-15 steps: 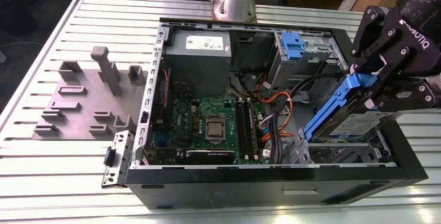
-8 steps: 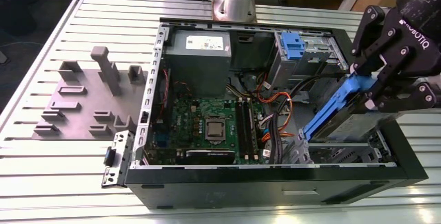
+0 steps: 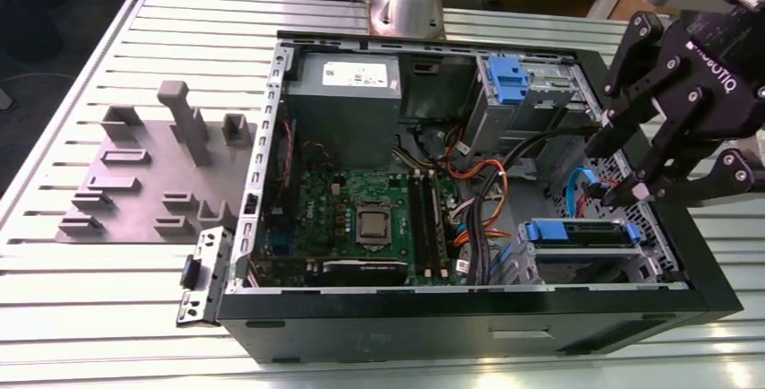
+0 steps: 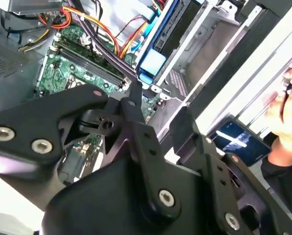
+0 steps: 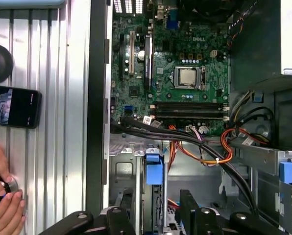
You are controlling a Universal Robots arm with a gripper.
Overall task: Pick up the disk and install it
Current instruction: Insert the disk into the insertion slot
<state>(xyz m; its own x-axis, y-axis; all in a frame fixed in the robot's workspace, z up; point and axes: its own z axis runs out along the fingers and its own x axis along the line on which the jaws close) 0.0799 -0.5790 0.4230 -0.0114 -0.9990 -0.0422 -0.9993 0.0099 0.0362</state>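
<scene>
Scene: an open computer case (image 3: 478,326) lies on its side on the slatted metal desk (image 3: 72,281), its motherboard (image 3: 358,219) face up.
Tool: the tool (image 3: 622,160) hangs over the edge of the case on the exterior view's right, above the drive bays. Its fingers stand apart with nothing between them, so it is open and empty.
Disk: the disk (image 3: 582,232) in its blue carrier already sits in the lower drive cage (image 3: 651,255), near the front corner of the case. In the second wrist view its blue end (image 4: 153,61) shows just beyond the tool's linkage; in the first wrist view the blue tab (image 5: 154,171) shows between the cage rails.
Step in hand: I judge this to be either a check on seating or the approach to a drive not fully home; the pictures do not settle which.
Doing it well: keep the fingers square to the carrier's long edges and come down straight, so that the rails guide it.
Hazard, cables: the orange and black cable bundle (image 5: 205,152) runs close beside the cage; a finger could snag it.
Hazard, person: a hand (image 5: 4,205) rests on the desk just outside the case wall, beside a phone (image 5: 13,106).
Other: a second blue carrier (image 3: 507,80) sits in the upper bay near the grey power supply (image 3: 347,80).
</scene>
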